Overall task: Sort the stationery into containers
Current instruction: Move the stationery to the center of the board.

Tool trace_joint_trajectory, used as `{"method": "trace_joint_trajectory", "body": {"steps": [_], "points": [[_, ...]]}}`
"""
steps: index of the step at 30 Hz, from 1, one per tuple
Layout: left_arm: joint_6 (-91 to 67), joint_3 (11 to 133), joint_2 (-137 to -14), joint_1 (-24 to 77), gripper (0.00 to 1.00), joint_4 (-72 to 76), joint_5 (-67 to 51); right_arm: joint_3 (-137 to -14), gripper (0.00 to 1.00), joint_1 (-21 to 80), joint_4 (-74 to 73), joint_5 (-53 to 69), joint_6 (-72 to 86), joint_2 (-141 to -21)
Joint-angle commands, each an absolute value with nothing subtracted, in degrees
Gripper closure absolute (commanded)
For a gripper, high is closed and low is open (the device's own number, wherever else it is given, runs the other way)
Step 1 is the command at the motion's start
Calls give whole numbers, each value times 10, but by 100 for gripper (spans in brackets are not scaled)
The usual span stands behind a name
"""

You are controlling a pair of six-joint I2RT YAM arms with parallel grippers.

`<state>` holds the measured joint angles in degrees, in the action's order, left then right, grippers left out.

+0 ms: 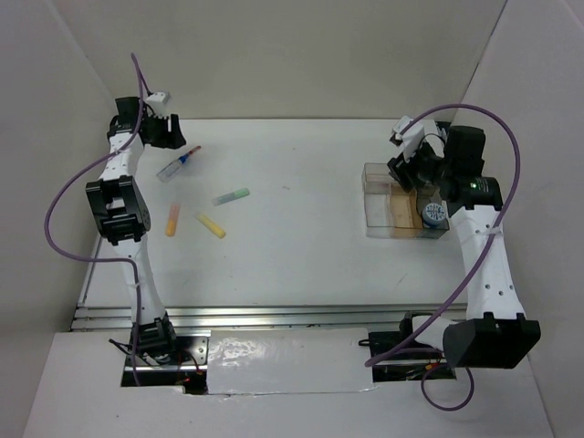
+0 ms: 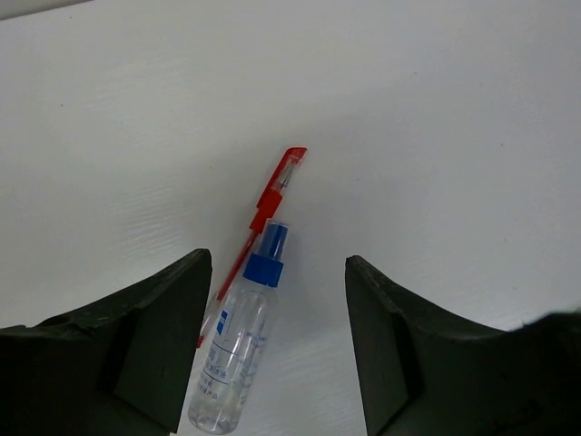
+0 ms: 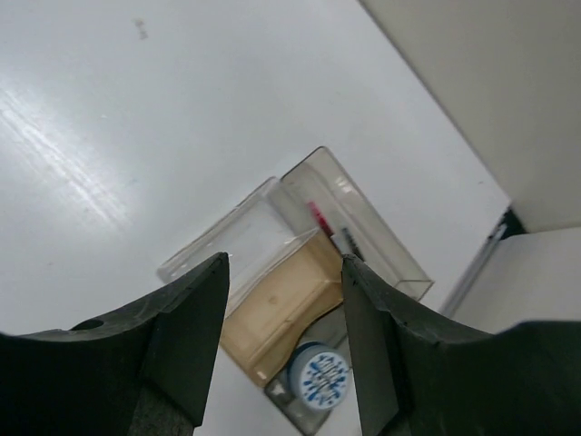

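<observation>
In the left middle of the top view, nearest the arm bases, three markers lie loose on the desk point(image 1: 301, 246): the orange marker point(image 1: 172, 220), the yellow marker point(image 1: 211, 225) just beside it, and the green marker point(image 1: 232, 196) a little higher. None is in the box yet.

Level with them at the right of the frame stands the clear box point(image 1: 381, 219). The blue-white roll point(image 3: 320, 377) sits in its near end compartment, next to the tan-floored one. In the far compartment, the right wrist view shows a thin boxed red pen point(image 3: 316, 216) and a dark pen point(image 3: 349, 243). The right jaws hang above the box, parted and empty.

Further up at the left, the blue-tipped tube point(image 2: 238, 350) lies touching the loose red pen point(image 2: 268, 204). The left jaws stand wide, well above the table, not yet around the tube.

By my reckoning, three items are sorted and five are left, with the tube likely next.
</observation>
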<state>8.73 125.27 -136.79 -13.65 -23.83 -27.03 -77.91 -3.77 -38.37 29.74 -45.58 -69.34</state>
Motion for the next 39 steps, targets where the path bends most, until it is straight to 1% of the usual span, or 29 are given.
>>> {"method": "trace_joint_trajectory", "body": {"steps": [1,5,11,16,20,26,33,35,37,39], "points": [[101,1255,-1360,-141,28,-216,-292,-752,40,-39,-405,315,-402,-675],[150,1209,-1345,-145,30,-252,-274,-760,40,-40,-413,317,-389,-687],[163,1163,-1345,-159,32,-290,-265,-767,40,-42,-414,332,-361,-701],[178,1122,-1318,-169,35,-288,-258,-759,40,-39,-410,331,-359,-692],[204,1061,-1276,-170,39,-294,-270,-753,40,-38,-408,330,-359,-684],[232,955,-1216,-161,40,-286,-272,-753,40,-33,-407,330,-356,-679],[228,861,-1173,-137,53,-272,-271,-751,40,-12,-401,331,-330,-669],[222,853,-1163,-126,58,-266,-271,-746,40,-4,-394,333,-308,-663],[209,851,-1162,-112,60,-265,-263,-737,40,-4,-391,337,-291,-660],[186,863,-1165,-104,60,-267,-247,-730,38,-4,-386,345,-272,-656]]}}
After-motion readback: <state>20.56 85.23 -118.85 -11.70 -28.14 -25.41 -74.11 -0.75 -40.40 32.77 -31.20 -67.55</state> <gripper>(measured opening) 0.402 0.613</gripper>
